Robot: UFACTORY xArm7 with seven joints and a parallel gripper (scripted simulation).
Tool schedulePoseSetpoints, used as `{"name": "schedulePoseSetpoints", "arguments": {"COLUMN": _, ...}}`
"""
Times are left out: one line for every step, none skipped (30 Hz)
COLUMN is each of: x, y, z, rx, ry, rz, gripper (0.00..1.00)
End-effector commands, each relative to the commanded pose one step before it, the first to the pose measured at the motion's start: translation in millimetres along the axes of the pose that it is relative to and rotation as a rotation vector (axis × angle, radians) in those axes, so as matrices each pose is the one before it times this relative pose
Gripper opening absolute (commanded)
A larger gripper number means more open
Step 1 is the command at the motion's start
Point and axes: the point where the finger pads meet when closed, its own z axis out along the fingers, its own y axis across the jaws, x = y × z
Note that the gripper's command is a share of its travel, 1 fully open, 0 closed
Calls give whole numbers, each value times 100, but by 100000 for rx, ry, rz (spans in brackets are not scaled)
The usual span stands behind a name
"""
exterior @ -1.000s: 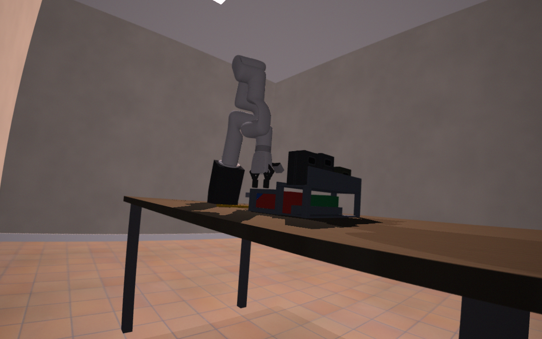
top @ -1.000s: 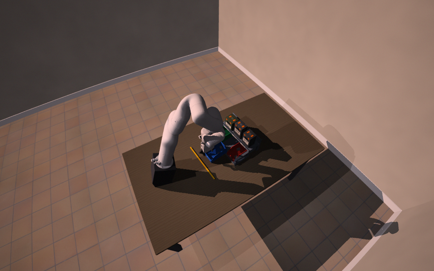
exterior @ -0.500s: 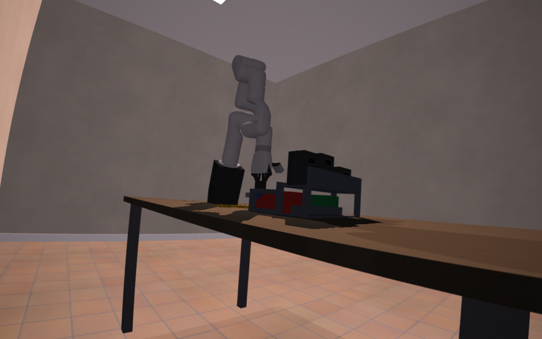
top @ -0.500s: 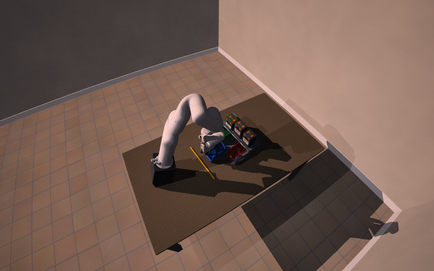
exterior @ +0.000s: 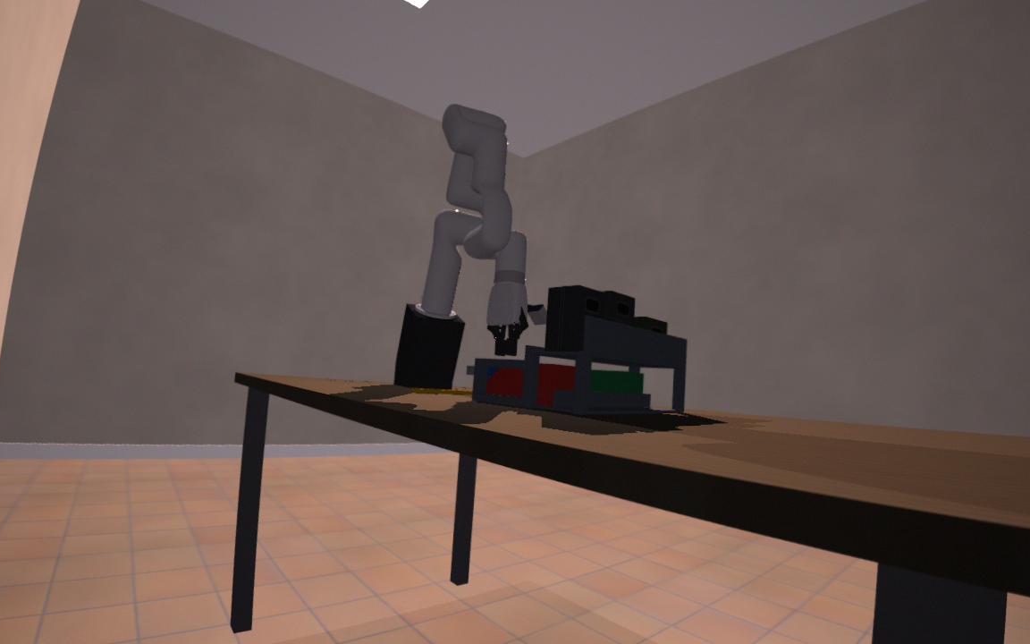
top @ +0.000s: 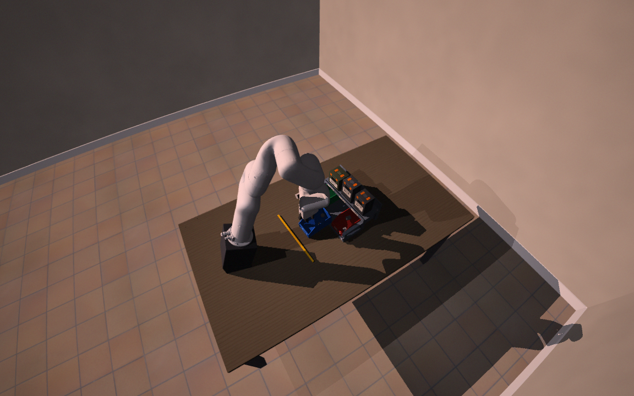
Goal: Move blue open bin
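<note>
The blue open bin stands at the front of the dark shelf, jutting further out than the red bin beside it. Small parts lie inside it. In the exterior view only a sliver of the blue bin shows at the left end of the shelf. My gripper points down over the bin's near-left part. Its fingers are drawn close together just above the bin's rim, with nothing between them.
A green bin sits on the shelf's lower level past the blue one. Three dark boxes with orange marks stand on the top level. A thin yellow strip lies on the table between the shelf and my base.
</note>
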Motion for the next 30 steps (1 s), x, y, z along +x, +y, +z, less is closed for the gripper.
{"name": "schedulePoseSetpoints", "arguments": {"x": -8, "y": 175, "z": -86, "rx": 2731, "ry": 128, "rz": -183, "gripper": 33}}
{"name": "schedulePoseSetpoints", "arguments": {"x": -9, "y": 698, "z": -168, "rx": -2202, "ry": -156, "rz": 141, "gripper": 33}}
{"name": "schedulePoseSetpoints", "arguments": {"x": 1, "y": 777, "z": -192, "rx": 540, "ry": 38, "rz": -35, "gripper": 33}}
{"name": "schedulePoseSetpoints", "arguments": {"x": 1, "y": 776, "z": -196, "rx": 540, "ry": 38, "rz": -35, "gripper": 33}}
{"name": "schedulePoseSetpoints", "arguments": {"x": 1, "y": 775, "z": -200, "rx": 540, "ry": 38, "rz": -35, "gripper": 33}}
{"name": "schedulePoseSetpoints", "arguments": {"x": 0, "y": 773, "z": -204, "rx": 540, "ry": 38, "rz": -35, "gripper": 33}}
{"name": "schedulePoseSetpoints", "arguments": {"x": 0, "y": 0, "z": 0, "rx": 0, "ry": 0, "rz": 0, "gripper": 33}}
{"name": "schedulePoseSetpoints", "arguments": {"x": 0, "y": 0, "z": 0, "rx": 0, "ry": 0, "rz": 0, "gripper": 33}}
{"name": "schedulePoseSetpoints", "arguments": {"x": 0, "y": 0, "z": 0, "rx": 0, "ry": 0, "rz": 0, "gripper": 33}}
{"name": "schedulePoseSetpoints", "arguments": {"x": 0, "y": 0, "z": 0, "rx": 0, "ry": 0, "rz": 0, "gripper": 33}}
{"name": "schedulePoseSetpoints", "arguments": {"x": 0, "y": 0, "z": 0, "rx": 0, "ry": 0, "rz": 0, "gripper": 33}}
{"name": "schedulePoseSetpoints", "arguments": {"x": 0, "y": 0, "z": 0, "rx": 0, "ry": 0, "rz": 0, "gripper": 33}}
{"name": "schedulePoseSetpoints", "arguments": {"x": 0, "y": 0, "z": 0, "rx": 0, "ry": 0, "rz": 0, "gripper": 33}}
{"name": "schedulePoseSetpoints", "arguments": {"x": 0, "y": 0, "z": 0, "rx": 0, "ry": 0, "rz": 0, "gripper": 33}}
{"name": "schedulePoseSetpoints", "arguments": {"x": 0, "y": 0, "z": 0, "rx": 0, "ry": 0, "rz": 0, "gripper": 33}}
{"name": "schedulePoseSetpoints", "arguments": {"x": 0, "y": 0, "z": 0, "rx": 0, "ry": 0, "rz": 0, "gripper": 33}}
{"name": "schedulePoseSetpoints", "arguments": {"x": 0, "y": 0, "z": 0, "rx": 0, "ry": 0, "rz": 0, "gripper": 33}}
{"name": "schedulePoseSetpoints", "arguments": {"x": 0, "y": 0, "z": 0, "rx": 0, "ry": 0, "rz": 0, "gripper": 33}}
{"name": "schedulePoseSetpoints", "arguments": {"x": 1, "y": 672, "z": -159, "rx": -3035, "ry": -1259, "rz": 212, "gripper": 33}}
{"name": "schedulePoseSetpoints", "arguments": {"x": -1, "y": 778, "z": -187, "rx": 749, "ry": 313, "rz": -54, "gripper": 33}}
{"name": "schedulePoseSetpoints", "arguments": {"x": -1, "y": 776, "z": -193, "rx": 749, "ry": 313, "rz": -54, "gripper": 33}}
{"name": "schedulePoseSetpoints", "arguments": {"x": 0, "y": 775, "z": -199, "rx": 749, "ry": 313, "rz": -54, "gripper": 33}}
{"name": "schedulePoseSetpoints", "arguments": {"x": 0, "y": 773, "z": -205, "rx": 749, "ry": 313, "rz": -54, "gripper": 33}}
{"name": "schedulePoseSetpoints", "arguments": {"x": 0, "y": 0, "z": 0, "rx": 0, "ry": 0, "rz": 0, "gripper": 33}}
{"name": "schedulePoseSetpoints", "arguments": {"x": 0, "y": 0, "z": 0, "rx": 0, "ry": 0, "rz": 0, "gripper": 33}}
{"name": "schedulePoseSetpoints", "arguments": {"x": 0, "y": 0, "z": 0, "rx": 0, "ry": 0, "rz": 0, "gripper": 33}}
{"name": "schedulePoseSetpoints", "arguments": {"x": 0, "y": 0, "z": 0, "rx": 0, "ry": 0, "rz": 0, "gripper": 33}}
{"name": "schedulePoseSetpoints", "arguments": {"x": 0, "y": 0, "z": 0, "rx": 0, "ry": 0, "rz": 0, "gripper": 33}}
{"name": "schedulePoseSetpoints", "arguments": {"x": 0, "y": 0, "z": 0, "rx": 0, "ry": 0, "rz": 0, "gripper": 33}}
{"name": "schedulePoseSetpoints", "arguments": {"x": 0, "y": 0, "z": 0, "rx": 0, "ry": 0, "rz": 0, "gripper": 33}}
